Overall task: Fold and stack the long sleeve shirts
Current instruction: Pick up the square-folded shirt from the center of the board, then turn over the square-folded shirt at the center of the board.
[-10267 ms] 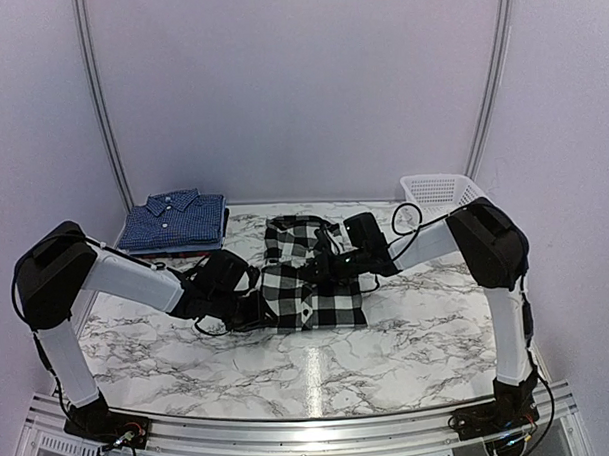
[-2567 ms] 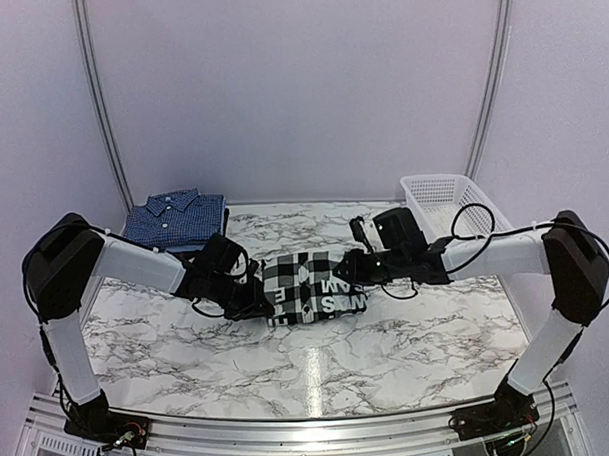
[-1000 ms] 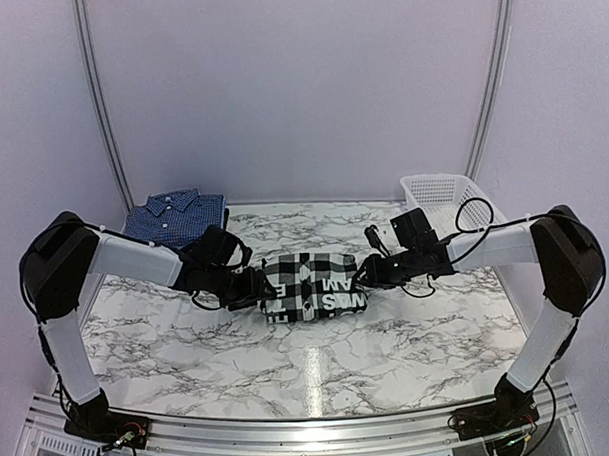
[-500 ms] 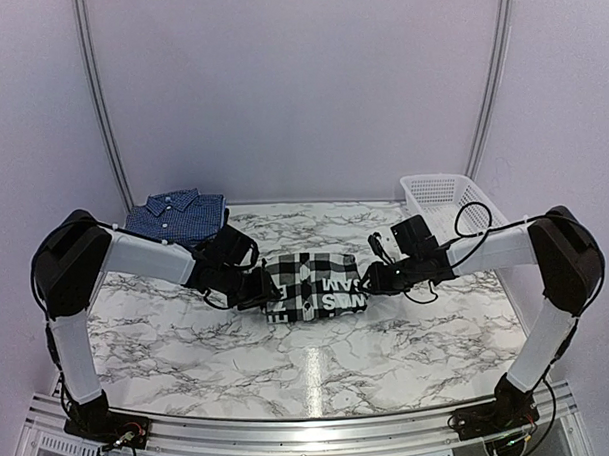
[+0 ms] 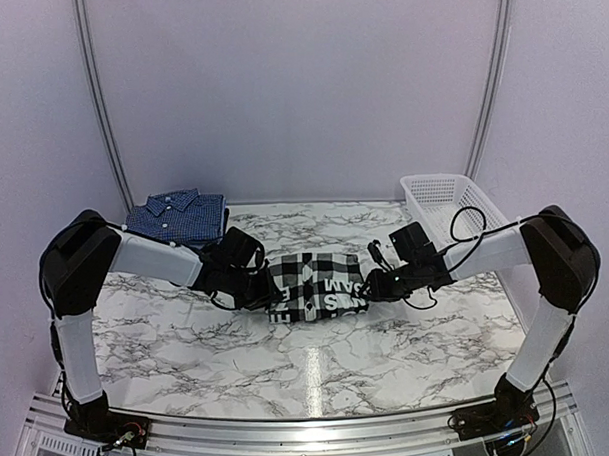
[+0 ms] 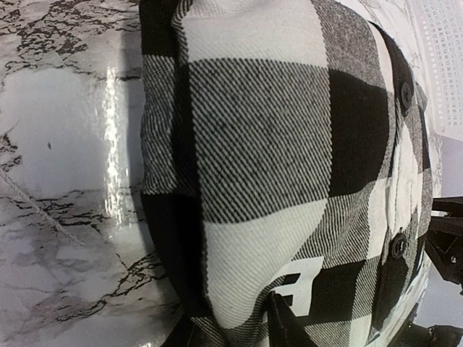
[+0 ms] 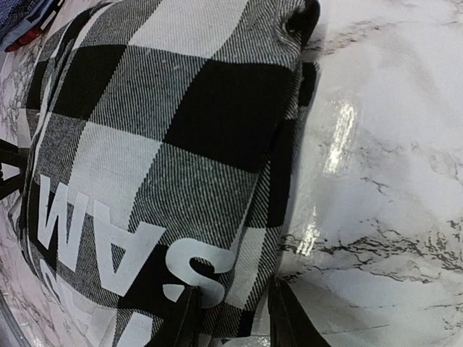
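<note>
Site: marble-patterned table [image 5: 188, 342] with pale walls on three sides.

Item 1, far left corner: folded dark blue shirts [image 5: 174, 218], collar up, well apart from the right gripper.

Item 2, left gripper [image 5: 262, 293]: I have it low at the left end of the checked shirt. Its own camera shows one finger [image 6: 278, 322] against the cloth. The other is lost in dark fabric, so I cannot tell whether the grip has closed.

Item 3, centre of table: checked shirt [image 5: 315, 285], big black-and-white squares, folded into a thick, rounded bundle lying across the table between the two grippers. White block lettering runs along its near edge.

Item 4, right gripper [image 5: 369, 286]: low at the bundle's right end. Its fingers [image 7: 184, 322] are part open at the shirt's folded edge, cloth filling the gap between them.

Item 5, far right corner: white mesh basket [image 5: 443, 195].

View notes: the top camera alone shows both arms reaching inward. The left wrist camera shows the weave and two dark buttons [image 6: 397, 246]. The right wrist camera shows the letters large and shine on the bare marble beside the bundle.
</note>
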